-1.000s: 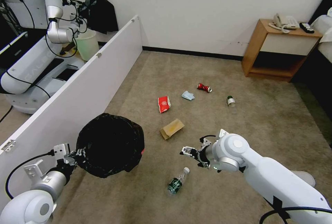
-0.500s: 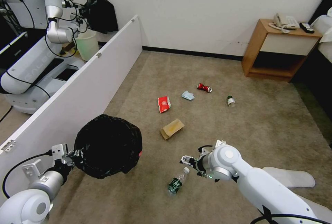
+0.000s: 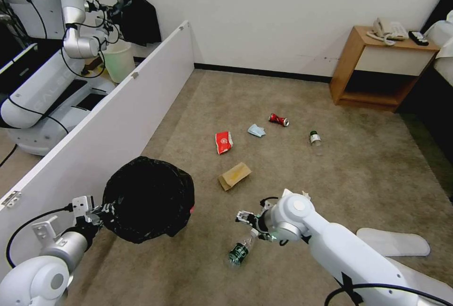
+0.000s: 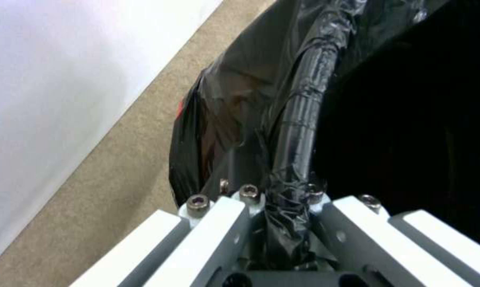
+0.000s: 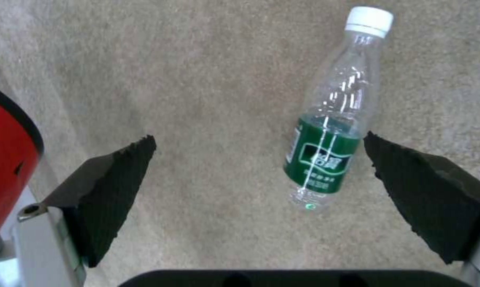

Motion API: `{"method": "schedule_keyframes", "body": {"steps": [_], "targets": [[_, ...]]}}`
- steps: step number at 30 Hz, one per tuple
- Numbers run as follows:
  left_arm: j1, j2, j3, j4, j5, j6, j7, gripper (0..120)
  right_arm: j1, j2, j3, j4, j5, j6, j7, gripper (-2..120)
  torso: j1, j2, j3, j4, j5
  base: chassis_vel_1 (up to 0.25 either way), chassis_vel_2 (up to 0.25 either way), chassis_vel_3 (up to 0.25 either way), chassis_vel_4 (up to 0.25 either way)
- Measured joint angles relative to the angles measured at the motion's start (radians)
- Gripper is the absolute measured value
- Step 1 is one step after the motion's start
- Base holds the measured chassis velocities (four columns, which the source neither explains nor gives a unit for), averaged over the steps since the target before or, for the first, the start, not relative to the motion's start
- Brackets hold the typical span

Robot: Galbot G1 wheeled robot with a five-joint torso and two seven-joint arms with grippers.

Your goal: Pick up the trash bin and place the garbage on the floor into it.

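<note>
My left gripper [image 3: 104,212] clamps the trash bin [image 3: 148,197] rim (bag included), held off the floor [image 3: 292,169]; my right gripper [image 5: 258,179] jaws gape above a bottle [image 5: 333,119].

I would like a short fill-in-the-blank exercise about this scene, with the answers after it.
1. The left gripper is shut on the rim of the ____, which is lined with a black bag.
2. The right gripper is ____, above a bottle lying on the carpet.
3. The bottle's cap is ____ in colour.
4. The brown cardboard piece lies nearer the robot than the red ____.

Answers: trash bin; open; white; carton
</note>
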Motion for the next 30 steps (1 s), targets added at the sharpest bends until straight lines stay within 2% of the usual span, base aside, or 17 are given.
{"method": "schedule_keyframes", "body": {"steps": [8,16,22,30], "targets": [[-0.007,0.000,0.000,0.021,-0.002,-0.004,0.008,0,-0.020,-0.010,0.001,-0.021,-0.021,-0.004,-0.009,100,0.000,0.000,0.000,-0.0002,0.0001,0.000,0.000,0.000,0.000],[-0.025,0.000,0.022,0.039,0.005,-0.005,0.005,0,-0.091,-0.044,0.057,-0.018,-0.055,-0.029,-0.041,100,0.000,0.000,0.000,-0.0004,0.0000,0.000,0.000,0.000,0.000],[-0.028,-0.002,0.032,0.037,0.009,-0.005,-0.005,0,-0.102,-0.033,0.065,-0.035,-0.087,-0.036,-0.069,100,0.000,0.000,0.000,-0.0002,0.0000,0.000,0.000,0.000,0.000],[-0.017,-0.009,0.023,0.037,0.021,-0.008,-0.002,0,-0.091,-0.003,0.062,-0.091,-0.115,-0.043,-0.098,100,0.000,0.000,0.000,0.0000,0.0000,0.000,0.000,0.000,0.000]]}}
